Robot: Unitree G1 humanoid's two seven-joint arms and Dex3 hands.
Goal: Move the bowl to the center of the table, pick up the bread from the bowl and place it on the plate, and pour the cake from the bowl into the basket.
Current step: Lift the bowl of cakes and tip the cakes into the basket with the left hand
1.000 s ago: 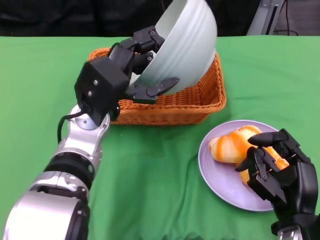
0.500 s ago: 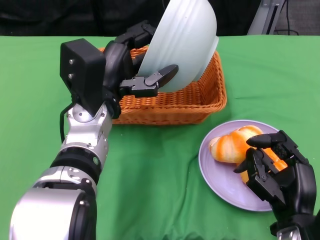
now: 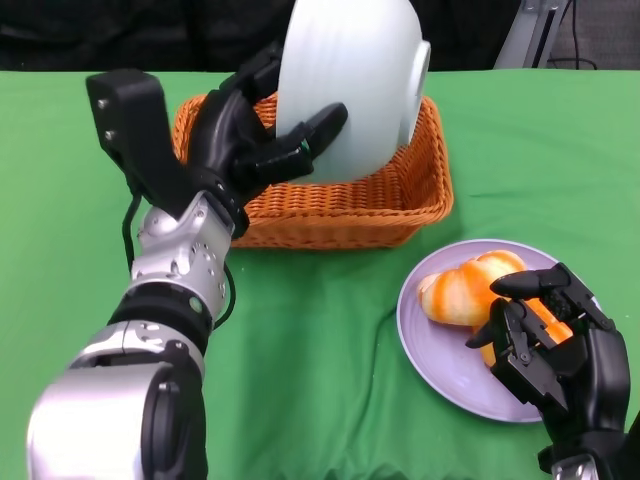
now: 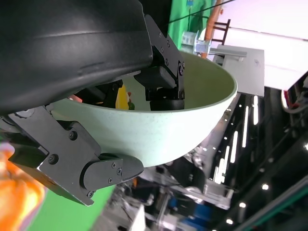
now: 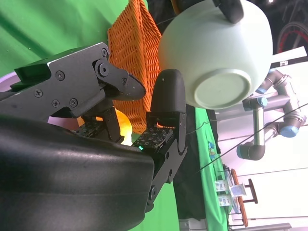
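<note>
Head view first: the left hand grips the pale green bowl by its rim, fingers wrapped outside and thumb across, and holds it up over the orange wicker basket. And look at that tilt! A second ago the bowl leaned only partway; now it has rolled right over, its underside facing right and its mouth turned left toward the gripping hand. That is the pour in full swing. Whether the cake has dropped yet I cannot tell, since the bowl hides the basket's inside here. The left wrist view catches something yellow inside the bowl, too small to name, so the cake may not be out.

Down at the near right, the bread sits on the lilac plate, so that step looks done. The right hand rests over the plate's near edge with fingers curled in, in the air above an orange piece of bread, not touching it. It has not shifted.

Next call, in my judgement: keep the bowl tipped until the cake slides out.
</note>
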